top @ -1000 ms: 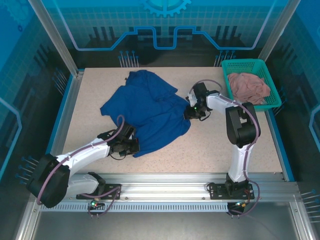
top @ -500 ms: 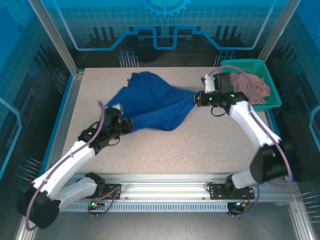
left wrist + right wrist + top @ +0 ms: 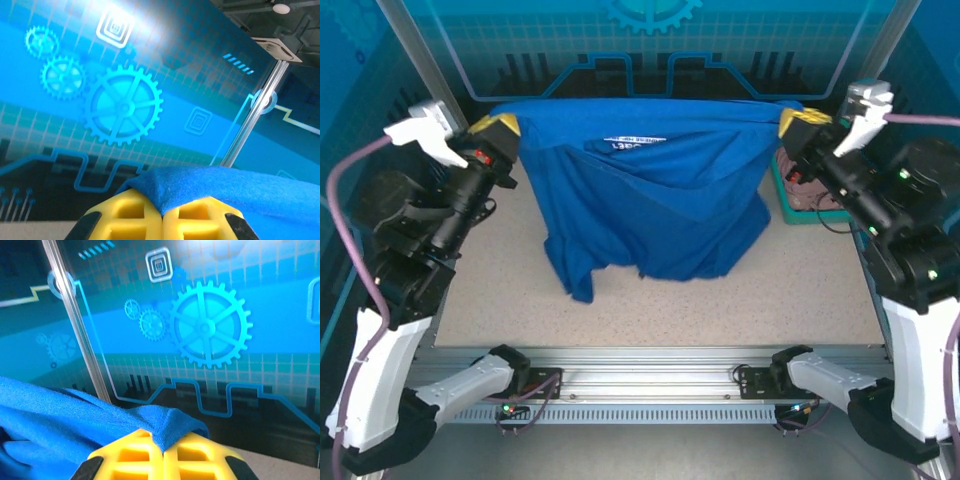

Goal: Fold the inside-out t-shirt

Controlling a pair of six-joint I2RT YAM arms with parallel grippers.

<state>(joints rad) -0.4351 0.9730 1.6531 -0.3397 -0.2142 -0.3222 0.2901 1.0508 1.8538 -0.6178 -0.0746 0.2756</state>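
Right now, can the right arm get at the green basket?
Probably not yet: the right gripper is shut on a corner of the hanging blue shirt; the basket sits near, but the arm is busy.

You see the t-shirt hanging spread over the table. The left gripper holds the t-shirt's upper left corner and the right gripper its upper right corner. The basket, with a cloth in it, sits to the t-shirt's right.
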